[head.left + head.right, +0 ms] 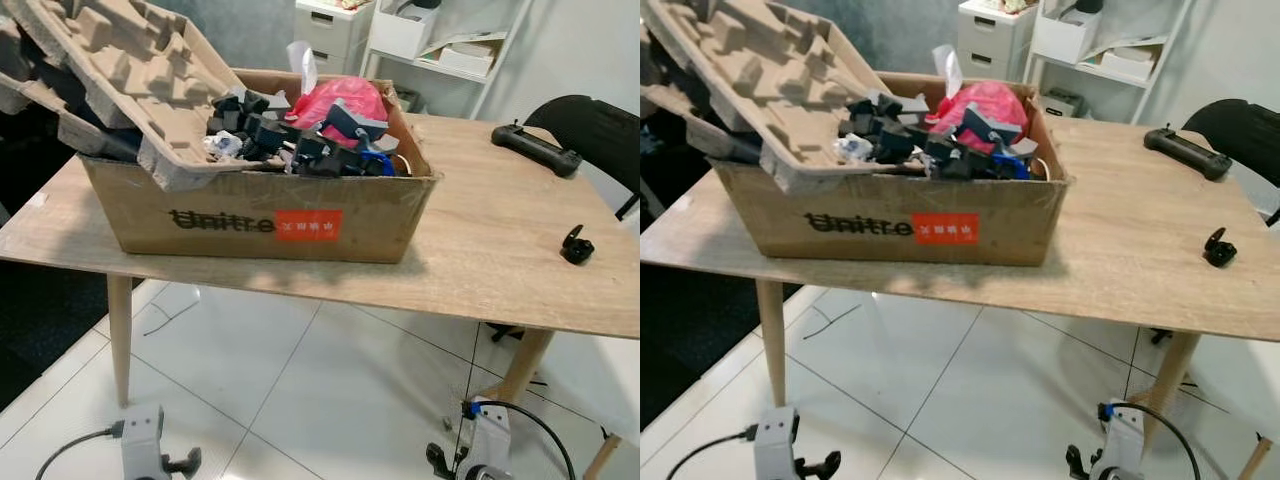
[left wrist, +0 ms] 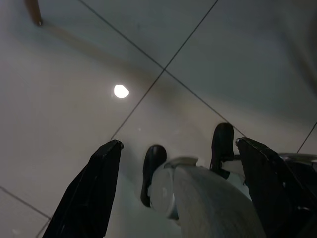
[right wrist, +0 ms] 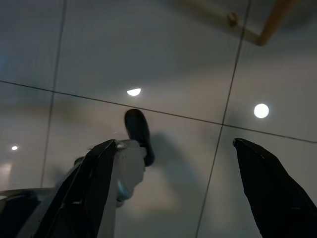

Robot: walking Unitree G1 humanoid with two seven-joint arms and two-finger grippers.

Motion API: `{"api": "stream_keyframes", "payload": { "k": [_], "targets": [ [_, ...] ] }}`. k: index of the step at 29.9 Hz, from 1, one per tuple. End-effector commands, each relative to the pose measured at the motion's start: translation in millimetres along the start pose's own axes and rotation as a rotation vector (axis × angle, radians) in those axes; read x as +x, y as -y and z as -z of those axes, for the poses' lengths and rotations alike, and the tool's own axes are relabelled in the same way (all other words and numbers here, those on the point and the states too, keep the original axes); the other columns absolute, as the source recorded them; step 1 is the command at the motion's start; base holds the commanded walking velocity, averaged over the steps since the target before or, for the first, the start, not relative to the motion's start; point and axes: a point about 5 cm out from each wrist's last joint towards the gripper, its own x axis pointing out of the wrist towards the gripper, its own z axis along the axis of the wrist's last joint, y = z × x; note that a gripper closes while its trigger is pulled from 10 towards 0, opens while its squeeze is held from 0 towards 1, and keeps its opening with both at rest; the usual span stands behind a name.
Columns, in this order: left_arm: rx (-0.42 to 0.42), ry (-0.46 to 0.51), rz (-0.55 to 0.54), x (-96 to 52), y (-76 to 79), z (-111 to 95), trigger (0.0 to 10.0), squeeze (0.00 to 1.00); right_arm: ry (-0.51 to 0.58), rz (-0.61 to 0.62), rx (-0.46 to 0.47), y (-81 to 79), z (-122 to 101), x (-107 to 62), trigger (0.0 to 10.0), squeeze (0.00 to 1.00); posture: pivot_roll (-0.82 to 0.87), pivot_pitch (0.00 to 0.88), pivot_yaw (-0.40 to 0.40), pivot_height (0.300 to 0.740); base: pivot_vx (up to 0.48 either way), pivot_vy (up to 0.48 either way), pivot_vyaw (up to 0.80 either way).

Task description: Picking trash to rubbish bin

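Cardboard box (image 1: 250, 215) sits on the wooden table (image 1: 500, 240), toward its left end, packed with trash: a pulp packing tray (image 1: 110, 60) overhanging the left rim, black parts (image 1: 265, 135), a red plastic bag (image 1: 345, 100). On the table's right part lie a black controller (image 1: 535, 147) and a small black case (image 1: 577, 245), well apart from the box. Left gripper (image 2: 173, 153) and right gripper (image 3: 176, 148) hang low over the white tiled floor (image 1: 300, 390), both with fingers spread, holding nothing.
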Motion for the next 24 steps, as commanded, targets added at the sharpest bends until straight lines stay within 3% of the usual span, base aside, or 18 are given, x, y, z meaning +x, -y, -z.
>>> {"api": "stream_keyframes", "payload": {
  "k": [1,9,18,24],
  "targets": [
    [-0.019,-0.063,-0.02,-3.2,0.9,17,10.0,0.0,-0.026,0.02,-0.005,3.2,7,-1.1,10.0,0.0,0.14,0.078,-0.052,0.74,0.0,0.0,0.0],
    [-0.027,-0.138,-0.057,-8.0,-0.7,35,10.0,0.0,-0.036,0.02,-0.051,-0.4,7,-0.2,10.0,0.0,0.14,0.078,-0.062,0.74,0.0,0.0,0.0],
    [0.029,-0.21,-0.084,-12.8,-1.4,50,10.0,0.0,-0.071,0.024,-0.078,-3.1,18,-1.2,10.0,0.0,0.14,0.08,-0.053,0.74,0.0,0.0,0.0],
    [0.015,-0.205,-0.089,-12.8,-1.8,50,10.0,0.0,-0.096,0.035,-0.124,-2.2,25,-2.3,10.0,0.0,0.13,0.086,-0.051,0.74,0.0,0.0,0.0]
  ]
}}
